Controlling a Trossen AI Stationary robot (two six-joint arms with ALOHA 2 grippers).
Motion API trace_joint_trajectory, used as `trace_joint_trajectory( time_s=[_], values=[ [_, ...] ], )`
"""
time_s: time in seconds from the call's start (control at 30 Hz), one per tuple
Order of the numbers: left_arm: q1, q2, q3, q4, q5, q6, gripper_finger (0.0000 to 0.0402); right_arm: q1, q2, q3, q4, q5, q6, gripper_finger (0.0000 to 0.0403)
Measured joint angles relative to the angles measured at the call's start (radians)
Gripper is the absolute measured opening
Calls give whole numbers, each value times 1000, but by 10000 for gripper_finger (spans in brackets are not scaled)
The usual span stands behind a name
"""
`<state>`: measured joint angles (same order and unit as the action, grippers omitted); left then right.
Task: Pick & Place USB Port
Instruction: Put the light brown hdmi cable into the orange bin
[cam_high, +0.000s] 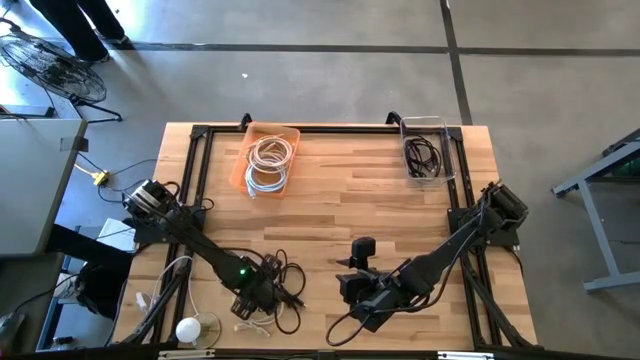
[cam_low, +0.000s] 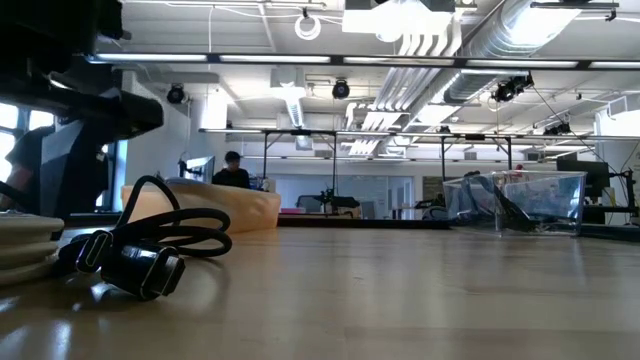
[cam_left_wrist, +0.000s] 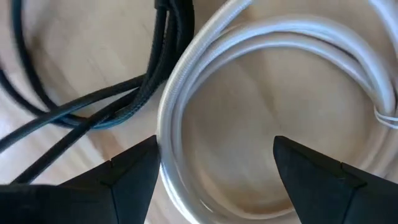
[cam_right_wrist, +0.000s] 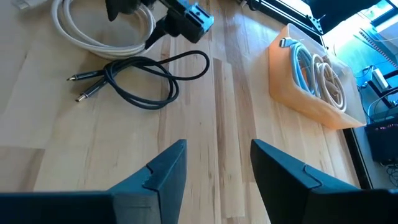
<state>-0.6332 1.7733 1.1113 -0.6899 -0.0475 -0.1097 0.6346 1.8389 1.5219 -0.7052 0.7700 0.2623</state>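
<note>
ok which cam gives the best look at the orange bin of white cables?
The high view: the orange bin shows whole from above, white cables coiled inside, at the table's far edge. The right wrist view catches it obliquely. The low view shows only its side wall. The left wrist view misses it.

From overhead, the left gripper (cam_high: 252, 298) sits low over a tangle of black cable (cam_high: 285, 285) and white cable (cam_high: 250, 322), and its arm covers the spot where they cross, so I cannot tell which strand lies on top. In the left wrist view the white cable (cam_left_wrist: 205, 68) runs off the edges and the black cable (cam_left_wrist: 81, 112) is blurred, its ends out of frame. Down at table height, a dark blurred shape (cam_low: 60, 60) blocks the upper left corner, but the black cable in the clear bin (cam_low: 520, 200) can be made out.
</note>
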Motion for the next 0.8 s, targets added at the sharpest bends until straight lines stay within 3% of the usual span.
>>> trace_joint_trajectory(
  time_s=[0.3, 0.43, 0.6, 0.63, 0.8],
  values=[
    [25, -2, -33, 88, 58, 88, 286, 0, 0, 0, 0, -3, 1, 170],
    [25, -2, -34, 121, 48, 152, 212, 0, 0, 0, 0, -3, 0, 170],
    [25, 0, -34, 155, 25, 225, 40, 0, 0, 0, 0, -3, 1, 170],
    [25, 0, -34, 164, 15, 234, 23, 0, 0, 0, 0, -3, 1, 170],
    [25, 0, -35, 171, -16, 275, 12, 0, 0, 0, 0, -3, 1, 170]
  ],
)
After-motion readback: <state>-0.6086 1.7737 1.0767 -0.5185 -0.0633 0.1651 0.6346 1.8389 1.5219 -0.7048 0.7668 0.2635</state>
